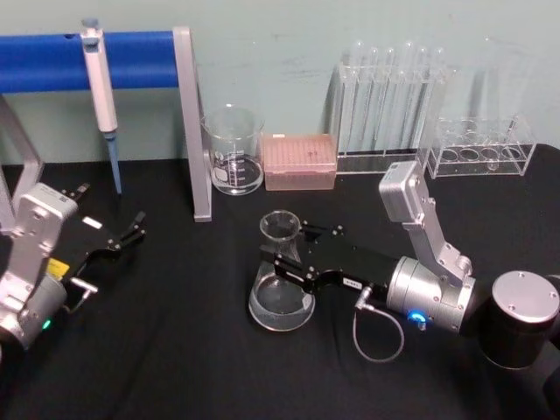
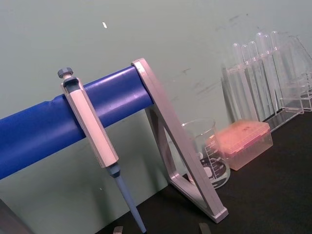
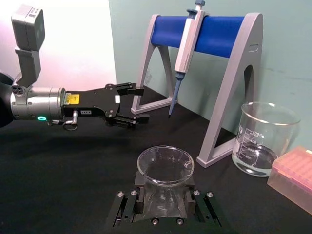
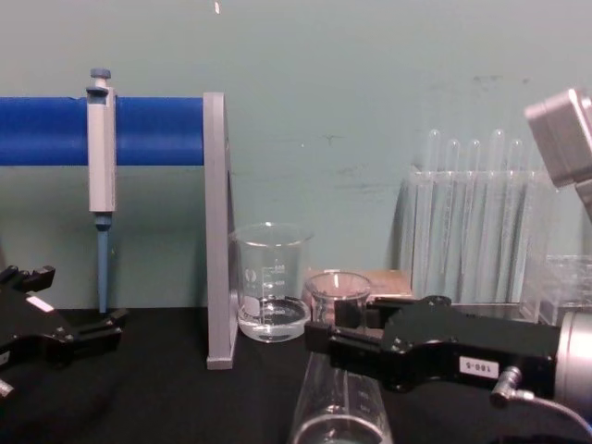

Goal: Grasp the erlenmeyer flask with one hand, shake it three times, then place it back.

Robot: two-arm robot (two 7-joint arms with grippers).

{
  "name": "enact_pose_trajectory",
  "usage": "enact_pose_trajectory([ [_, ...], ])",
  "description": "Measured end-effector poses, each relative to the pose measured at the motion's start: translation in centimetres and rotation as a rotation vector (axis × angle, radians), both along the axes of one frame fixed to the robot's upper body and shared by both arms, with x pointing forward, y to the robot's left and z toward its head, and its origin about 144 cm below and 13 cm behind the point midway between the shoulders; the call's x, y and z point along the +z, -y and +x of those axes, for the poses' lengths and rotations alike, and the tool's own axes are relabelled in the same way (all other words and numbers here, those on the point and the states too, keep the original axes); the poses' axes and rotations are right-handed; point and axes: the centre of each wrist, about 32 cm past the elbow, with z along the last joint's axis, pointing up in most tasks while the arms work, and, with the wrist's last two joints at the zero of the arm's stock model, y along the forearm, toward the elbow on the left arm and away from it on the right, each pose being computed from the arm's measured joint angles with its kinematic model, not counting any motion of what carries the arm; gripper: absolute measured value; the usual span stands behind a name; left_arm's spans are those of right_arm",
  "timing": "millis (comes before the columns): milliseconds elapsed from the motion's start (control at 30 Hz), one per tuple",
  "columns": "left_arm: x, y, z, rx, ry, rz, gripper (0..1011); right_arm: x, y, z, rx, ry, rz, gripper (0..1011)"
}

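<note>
Head view: the erlenmeyer flask [image 1: 282,302] stands mid-table, and the right gripper [image 1: 287,247] reaches in from four o'clock. The left gripper [image 1: 129,233] is parked at nine o'clock, fingers spread.

Right wrist view: the fingers [image 3: 140,195] apparently clamp its neck. Shaking is done, return is not yet done.

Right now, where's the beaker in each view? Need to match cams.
Head: beaker at back centre, between stand leg and pink box.
Left wrist: beaker behind the leg's foot, box beside it.
Right wrist: beaker between leg and box.
Chest: beaker at centre, just right of the leg.
Shared landmark: the grey stand leg, next to the beaker in all four.
</note>
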Motion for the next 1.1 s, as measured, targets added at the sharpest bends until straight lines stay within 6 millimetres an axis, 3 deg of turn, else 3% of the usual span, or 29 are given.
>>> enact_pose_trajectory([
  [1100, 0.0, 0.0, 0.0, 0.0, 0.0, 0.0, 1001, -0.67, -0.15, -0.21, 0.007, -0.045, 0.001, 457],
])
